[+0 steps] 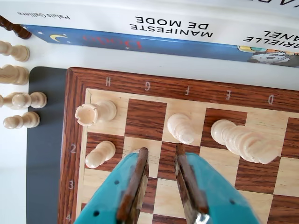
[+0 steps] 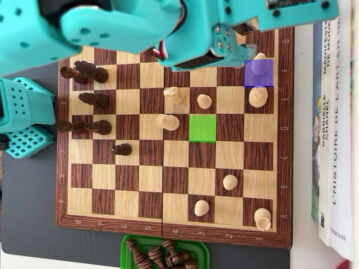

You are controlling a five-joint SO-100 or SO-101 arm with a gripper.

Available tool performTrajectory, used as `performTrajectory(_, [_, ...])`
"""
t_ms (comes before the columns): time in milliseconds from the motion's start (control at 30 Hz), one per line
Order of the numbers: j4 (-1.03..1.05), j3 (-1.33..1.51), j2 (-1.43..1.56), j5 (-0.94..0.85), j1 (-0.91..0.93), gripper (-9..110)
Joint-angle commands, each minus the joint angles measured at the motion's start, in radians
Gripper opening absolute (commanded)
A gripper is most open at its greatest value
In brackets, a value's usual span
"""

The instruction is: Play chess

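Bench: white surface with a dark mat [image 2: 33,202] under the wooden chessboard [image 2: 283,168]; books [image 2: 336,140] lie beside the board's rank-1 edge.
Gripper: teal gripper [image 1: 161,151] hovers over ranks 2–3, jaws apart, grasping nothing.
Pieces: light bishop [image 1: 181,128] sits just beyond the fingertips; light rook [image 1: 95,113] on H1; light pawn [image 1: 100,154] on H2.
Markings: purple square [image 2: 258,73] and green square [image 2: 202,128] in the overhead view.
Tray: green tray [image 2: 126,246] holds dark captured pieces.

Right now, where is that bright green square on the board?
In the overhead view, the green square sits near the board's centre, just right of a pale piece and below a pale pawn.
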Motion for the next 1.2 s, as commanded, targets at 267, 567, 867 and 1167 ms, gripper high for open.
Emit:
performTrajectory(267, [0.003, -0.071, -0.015, 0.012, 0.026, 15])
performTrajectory(567, [0.002, -0.114, -0.081, 0.012, 0.041, 15])
performTrajectory(867, [0.003, -0.146, -0.112, 0.012, 0.048, 15])
performTrajectory(1167, [-0.006, -0.147, -0.155, 0.012, 0.052, 15])
